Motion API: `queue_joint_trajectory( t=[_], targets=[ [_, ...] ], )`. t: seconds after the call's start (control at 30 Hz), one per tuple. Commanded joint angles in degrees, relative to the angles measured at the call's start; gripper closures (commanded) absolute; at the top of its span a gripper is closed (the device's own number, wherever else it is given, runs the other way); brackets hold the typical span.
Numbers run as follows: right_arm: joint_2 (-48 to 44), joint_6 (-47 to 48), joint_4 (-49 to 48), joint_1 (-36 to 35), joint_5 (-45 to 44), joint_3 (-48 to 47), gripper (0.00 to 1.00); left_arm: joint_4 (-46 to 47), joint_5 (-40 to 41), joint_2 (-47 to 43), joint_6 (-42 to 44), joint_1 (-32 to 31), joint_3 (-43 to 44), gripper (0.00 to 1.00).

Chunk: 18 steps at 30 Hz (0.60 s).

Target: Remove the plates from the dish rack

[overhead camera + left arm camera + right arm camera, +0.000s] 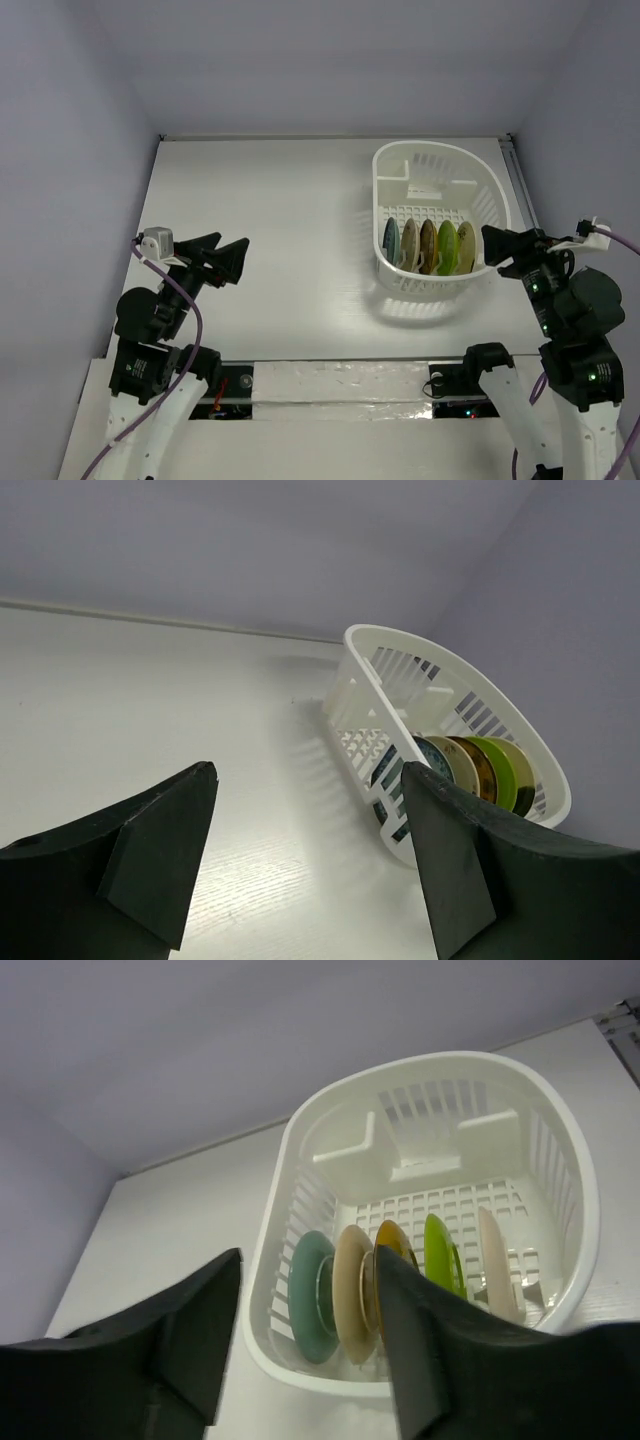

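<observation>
Plates [428, 247] stand on edge in a nine-to-three row at the near end of the dish rack [480, 185], just at nine o'clock of the empty, wide-spread right hand [495, 252], far nearer than the left hand [228, 250], likewise agape and empty, across the bench [260, 200].
</observation>
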<state>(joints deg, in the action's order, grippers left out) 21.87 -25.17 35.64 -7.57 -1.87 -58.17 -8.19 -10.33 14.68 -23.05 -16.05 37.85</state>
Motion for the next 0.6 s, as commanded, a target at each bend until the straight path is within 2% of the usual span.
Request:
queue_joint_trajectory(
  t=[0.0,0.07,0.1,0.17,0.2,0.27,0.3,0.33,0.37,0.4,0.5,0.57],
  targets=[
    [1.3,2.0,1.7,0.0,0.6,-2.9,0.43,1.0,0.0,0.0,0.8,-0.2,0.2,0.29],
    [2.5,2.7,1.1,0.0,3.3,-2.6,0.54,0.8,0.1,-0.2,0.7,-0.2,0.1,0.3],
    [2.7,3.1,0.8,0.0,4.1,-2.6,0.63,0.8,0.2,-0.3,0.8,-0.2,-0.1,0.34],
    [3.9,3.5,-0.8,0.0,6.3,-2.6,0.72,1.2,-0.8,-0.1,0.6,-0.2,-0.2,0.37],
    [4.0,3.5,-1.6,0.0,6.7,-2.6,0.79,1.2,-1.4,-0.3,0.7,-0.2,-0.3,0.44],
    [5.4,3.8,-2.5,0.0,7.4,-2.6,0.89,1.5,-1.2,-0.7,0.7,-0.2,-0.5,0.56],
    [6.3,4.1,-2.9,0.0,7.8,-2.8,0.99,1.2,-0.3,-0.9,0.6,-0.2,-0.5,0.62],
    [7.3,4.1,-3.1,0.0,8.1,-2.8,1.0,1.0,0.4,-0.9,0.5,-0.2,-0.4,0.77],
    [9.7,4.0,-3.2,0.0,8.7,-2.7,1.0,0.5,0.9,-0.8,0.3,-0.2,-0.4,0.84],
    [11.1,3.6,-3.6,0.0,9.4,-2.4,1.0,0.2,2.0,-0.7,0.2,-0.2,-0.1,0.98],
    [15.3,3.2,-4.3,-0.9,10.1,-1.9,1.0,-0.8,3.8,-0.3,0.1,-0.2,0.2,1.0],
    [16.8,3.2,-4.2,-3.8,5.4,-1.4,1.0,-1.0,4.3,0.1,0.0,-0.2,0.2,1.0]
  ],
)
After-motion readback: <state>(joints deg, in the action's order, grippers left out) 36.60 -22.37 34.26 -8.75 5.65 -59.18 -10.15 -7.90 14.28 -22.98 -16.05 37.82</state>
